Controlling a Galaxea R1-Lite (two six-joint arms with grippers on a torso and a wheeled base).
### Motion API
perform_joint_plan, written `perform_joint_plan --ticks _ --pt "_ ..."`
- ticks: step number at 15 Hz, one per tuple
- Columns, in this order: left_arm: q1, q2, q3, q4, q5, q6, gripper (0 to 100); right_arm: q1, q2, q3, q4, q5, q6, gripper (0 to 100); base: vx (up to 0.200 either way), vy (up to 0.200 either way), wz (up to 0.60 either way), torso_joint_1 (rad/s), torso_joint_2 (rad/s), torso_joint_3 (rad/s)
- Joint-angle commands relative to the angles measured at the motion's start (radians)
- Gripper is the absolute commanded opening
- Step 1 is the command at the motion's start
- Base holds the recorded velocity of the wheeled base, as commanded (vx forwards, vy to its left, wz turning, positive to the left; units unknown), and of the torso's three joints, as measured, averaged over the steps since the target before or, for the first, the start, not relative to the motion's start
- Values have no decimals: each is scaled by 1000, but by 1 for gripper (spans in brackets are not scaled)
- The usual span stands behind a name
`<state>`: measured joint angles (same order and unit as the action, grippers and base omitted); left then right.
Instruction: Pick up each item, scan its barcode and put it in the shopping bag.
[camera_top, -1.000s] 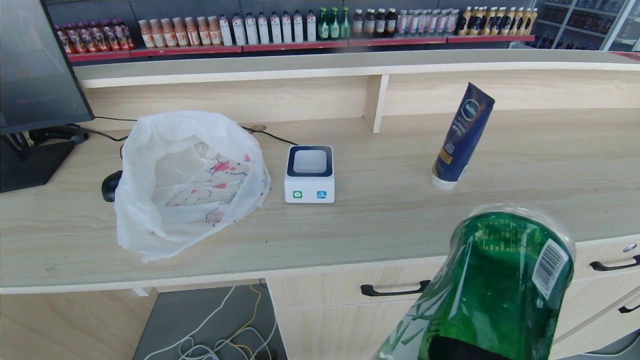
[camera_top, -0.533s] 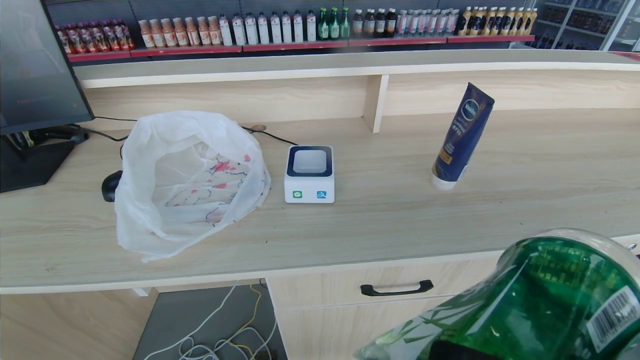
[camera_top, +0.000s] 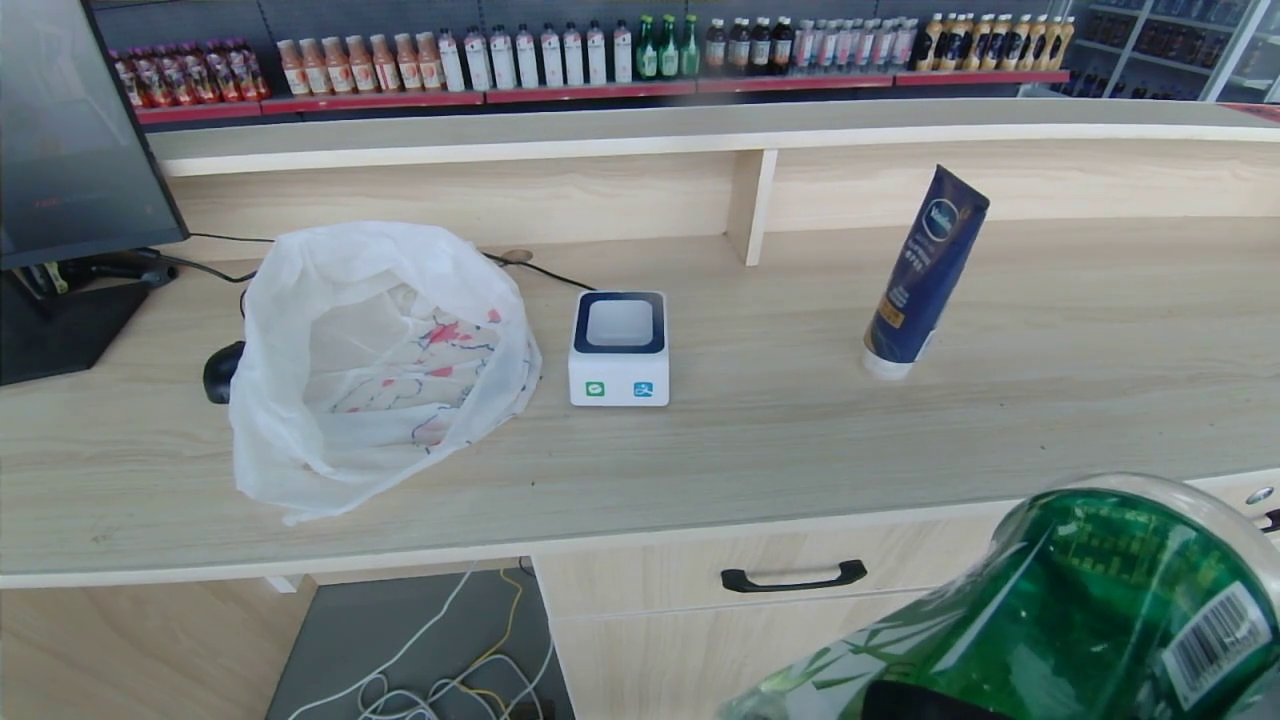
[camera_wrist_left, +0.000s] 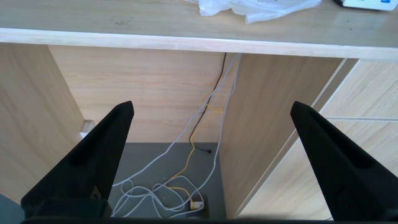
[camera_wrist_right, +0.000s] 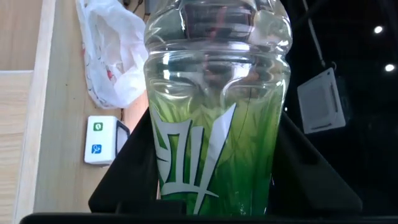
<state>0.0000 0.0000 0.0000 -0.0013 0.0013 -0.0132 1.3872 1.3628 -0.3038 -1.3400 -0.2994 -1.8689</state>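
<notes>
My right gripper (camera_wrist_right: 214, 155) clamped the green plastic bottle (camera_top: 1080, 600), held before the counter (camera_top: 700, 450) at five o'clock from the scanner (camera_top: 619, 347); my left gripper (camera_wrist_left: 211, 109) hung wide open before the counter edge.

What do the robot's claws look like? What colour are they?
Both are plain black. The left claw has two flat, wedge-shaped fingers that get narrower toward the tips. The right claw has the same kind of dark, slanted fingers, smooth and unmarked.
</notes>
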Motion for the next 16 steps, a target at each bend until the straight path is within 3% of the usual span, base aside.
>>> perform_joint_plan --ticks 1,7,12,15,16 --pt "0 0 0 0 0 -1 100 -10 -1 0 -1 -1 17 0 0 0 0 0 0 0" --pt "0 0 0 0 0 -1 100 -51 -10 20 -1 -17 272 0 0 0 0 0 0 0" --pt "0 0 0 0 0 -1 100 -50 -73 2 -1 -165 475 0 0 0 0 0 0 0" --pt "0 0 0 0 0 -1 100 -50 41 -28 -4 -224 703 0 0 0 0 0 0 0" --pt "0 0 0 0 0 -1 100 -50 56 -61 -2 -224 725 0 0 0 0 0 0 0"
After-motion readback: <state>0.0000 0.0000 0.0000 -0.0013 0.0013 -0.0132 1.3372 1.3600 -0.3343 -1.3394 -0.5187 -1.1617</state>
